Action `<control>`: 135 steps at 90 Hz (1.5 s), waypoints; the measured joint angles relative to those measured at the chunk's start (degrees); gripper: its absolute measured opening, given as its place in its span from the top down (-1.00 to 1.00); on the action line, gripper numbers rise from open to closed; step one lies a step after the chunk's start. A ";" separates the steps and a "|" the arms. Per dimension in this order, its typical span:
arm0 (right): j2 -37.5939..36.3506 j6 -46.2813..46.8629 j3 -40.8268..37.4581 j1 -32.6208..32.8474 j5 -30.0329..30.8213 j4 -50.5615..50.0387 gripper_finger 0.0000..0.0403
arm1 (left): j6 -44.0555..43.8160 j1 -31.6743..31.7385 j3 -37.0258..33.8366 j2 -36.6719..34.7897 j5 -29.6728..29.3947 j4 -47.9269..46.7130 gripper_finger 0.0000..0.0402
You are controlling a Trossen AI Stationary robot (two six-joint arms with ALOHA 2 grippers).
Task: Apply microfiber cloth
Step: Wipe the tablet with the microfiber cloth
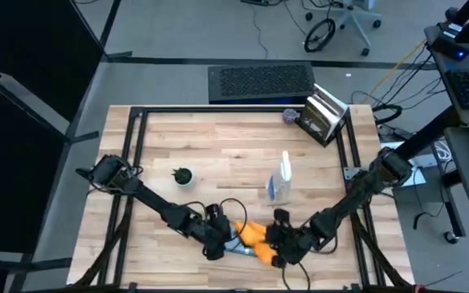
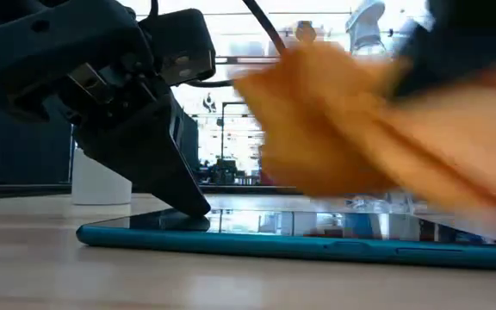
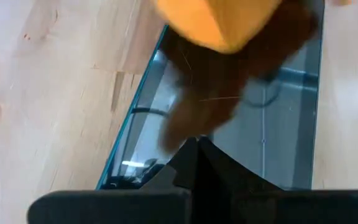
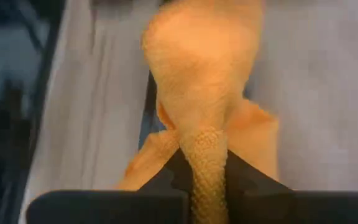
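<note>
Heads up, in the low view your microfiber cloth (image 2: 377, 129) is just an orange smear, and the right end effector holding it is a dark blur cut off at the top corner. From above, the tablet (image 1: 238, 248) is mostly buried under cloth and arms. The small purple thing (image 1: 290, 115) is too tiny to identify.

Your left gripper (image 2: 188, 207) pressing on the teal-edged tablet (image 2: 300, 241), orange microfiber cloth (image 2: 377, 138) hanging blurred above its screen.

I see a tablet (image 1: 236, 244) flat near the table (image 1: 218, 146) front, spray bottle (image 1: 282, 181) mid-table, small plant (image 1: 183, 175) left, books (image 1: 322, 115) at back right.
</note>
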 joint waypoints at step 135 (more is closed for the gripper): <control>1.25 20.67 -0.02 4.80 -13.62 -30.32 0.68 | 1.73 0.11 1.23 -0.02 1.22 -0.99 1.00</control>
